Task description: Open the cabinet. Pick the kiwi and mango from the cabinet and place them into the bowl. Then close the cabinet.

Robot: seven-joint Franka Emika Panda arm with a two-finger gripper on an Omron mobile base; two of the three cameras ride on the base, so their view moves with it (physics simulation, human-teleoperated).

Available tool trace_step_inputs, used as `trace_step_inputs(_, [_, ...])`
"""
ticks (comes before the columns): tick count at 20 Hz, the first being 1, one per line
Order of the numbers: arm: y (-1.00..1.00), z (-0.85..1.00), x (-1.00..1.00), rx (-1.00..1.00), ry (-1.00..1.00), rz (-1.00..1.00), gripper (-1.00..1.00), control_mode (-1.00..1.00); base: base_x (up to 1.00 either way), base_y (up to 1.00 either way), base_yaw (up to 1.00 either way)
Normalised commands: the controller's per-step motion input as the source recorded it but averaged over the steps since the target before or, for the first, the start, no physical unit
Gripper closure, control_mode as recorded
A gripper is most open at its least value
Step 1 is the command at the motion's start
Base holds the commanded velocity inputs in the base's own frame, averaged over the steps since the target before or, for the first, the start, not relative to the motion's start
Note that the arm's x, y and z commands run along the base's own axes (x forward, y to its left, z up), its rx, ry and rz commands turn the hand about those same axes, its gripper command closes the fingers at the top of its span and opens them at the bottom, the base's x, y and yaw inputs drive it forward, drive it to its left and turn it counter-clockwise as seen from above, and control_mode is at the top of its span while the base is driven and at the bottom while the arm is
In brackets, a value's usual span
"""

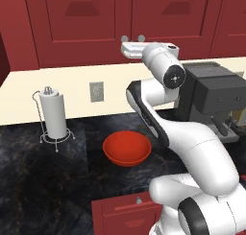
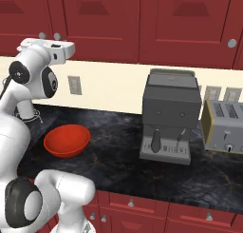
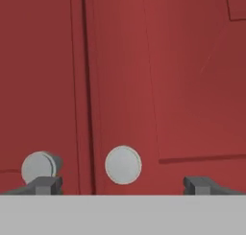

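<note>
The paper towel roll (image 1: 53, 115) stands at 9 o'clock from the bowl (image 1: 126, 148) on the dark table (image 1: 43, 181). Up at 12 o'clock from the bowl is the cabinet (image 1: 125, 18), both doors shut. The gripper (image 3: 122, 185) is right in front of its two knobs (image 3: 123, 165), fingers wide apart, holding nothing. The coffee machine (image 2: 170, 114) sits at 3 o'clock
</note>
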Motion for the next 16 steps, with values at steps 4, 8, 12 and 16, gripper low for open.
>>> trace_step_inputs(4, [0.14,0.16,0.00,0.00,-0.05,0.00,-1.00,-1.00,0.00,0.00,0.00])
trace_step_inputs(8, [0.00,0.00,0.04,0.00,0.00,0.00,-1.00,-1.00,0.00,0.00,0.00])
trace_step_inputs(12, [0.00,0.00,0.20,0.00,0.00,0.00,-1.00,-1.00,0.00,0.00,0.00])
trace_step_inputs(16, [0.00,0.00,0.31,0.00,0.00,0.00,-1.00,-1.00,0.00,0.00,0.00])
